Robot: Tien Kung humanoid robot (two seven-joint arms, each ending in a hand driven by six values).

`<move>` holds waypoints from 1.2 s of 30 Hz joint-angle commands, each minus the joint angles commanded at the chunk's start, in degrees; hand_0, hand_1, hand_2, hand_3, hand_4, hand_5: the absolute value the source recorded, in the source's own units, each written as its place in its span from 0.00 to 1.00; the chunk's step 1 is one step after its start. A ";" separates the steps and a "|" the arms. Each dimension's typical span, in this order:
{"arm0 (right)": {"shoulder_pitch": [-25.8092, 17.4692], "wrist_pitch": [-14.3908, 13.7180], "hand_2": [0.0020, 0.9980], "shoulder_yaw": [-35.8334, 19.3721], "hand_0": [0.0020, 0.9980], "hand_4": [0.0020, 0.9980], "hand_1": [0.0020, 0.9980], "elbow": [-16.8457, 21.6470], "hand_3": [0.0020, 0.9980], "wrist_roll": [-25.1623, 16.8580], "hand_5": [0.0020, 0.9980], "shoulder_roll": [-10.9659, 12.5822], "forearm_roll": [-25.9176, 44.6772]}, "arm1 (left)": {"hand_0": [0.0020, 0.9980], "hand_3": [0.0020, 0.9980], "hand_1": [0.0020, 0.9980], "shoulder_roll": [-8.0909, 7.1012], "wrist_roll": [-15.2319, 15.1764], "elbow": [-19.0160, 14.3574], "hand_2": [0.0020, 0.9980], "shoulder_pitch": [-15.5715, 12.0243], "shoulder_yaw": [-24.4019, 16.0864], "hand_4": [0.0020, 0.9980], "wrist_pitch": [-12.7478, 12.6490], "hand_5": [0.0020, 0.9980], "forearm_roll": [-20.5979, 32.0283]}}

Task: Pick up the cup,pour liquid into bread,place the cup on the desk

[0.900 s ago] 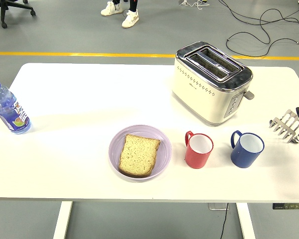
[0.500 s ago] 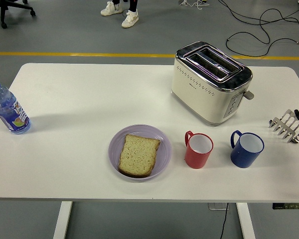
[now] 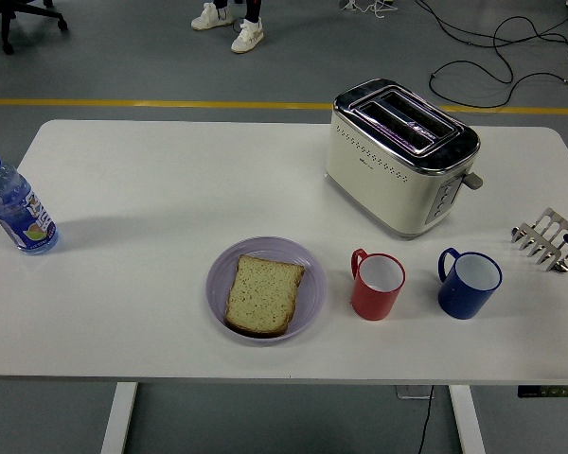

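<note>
A red cup point(image 3: 377, 285) stands upright on the white table, right of a purple plate point(image 3: 310, 271) that holds a slice of bread point(image 3: 263, 294). A blue cup point(image 3: 469, 282) stands further right, its handle to the left. A silver toast rack stands at the right edge, a short way right of and above the blue cup. No left arm shows.
A cream toaster point(image 3: 398, 156) stands behind the cups. A water bottle point(image 3: 17, 206) with a blue cap is at the table's left edge. A person's white shoes point(image 3: 232, 24) show on the floor beyond the far side.
My right hand has drifted slightly. The cups, plate and bread have not moved.
</note>
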State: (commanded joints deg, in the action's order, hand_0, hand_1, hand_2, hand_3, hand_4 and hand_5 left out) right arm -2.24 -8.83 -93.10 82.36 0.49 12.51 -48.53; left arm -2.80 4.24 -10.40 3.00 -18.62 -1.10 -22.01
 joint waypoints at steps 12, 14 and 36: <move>-6.47 -3.31 0.96 6.09 0.94 1.00 0.89 2.89 1.00 -3.71 0.21 1.23 -21.50 | 0.69 0.69 0.74 -0.27 0.00 -0.02 0.78 0.25 0.16 0.44 0.01 0.96 -0.07; -7.26 -4.65 0.96 7.50 0.94 1.00 0.89 2.61 1.00 -5.19 0.21 1.26 -21.11 | 0.69 0.69 0.74 -0.27 -0.01 -0.01 0.78 0.28 0.35 0.44 0.01 0.96 0.08; -2.74 -12.33 0.94 17.24 0.93 1.00 0.87 -7.56 1.00 -10.50 0.16 -1.60 -24.46 | 0.69 0.69 0.74 0.07 0.09 0.07 0.77 0.42 0.46 0.44 0.02 0.96 0.19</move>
State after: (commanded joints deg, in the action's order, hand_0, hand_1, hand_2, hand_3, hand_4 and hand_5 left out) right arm -4.98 -21.16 -75.86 74.79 -10.01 10.90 -72.98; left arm -2.73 4.33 -10.33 3.42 -18.15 -1.08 -21.83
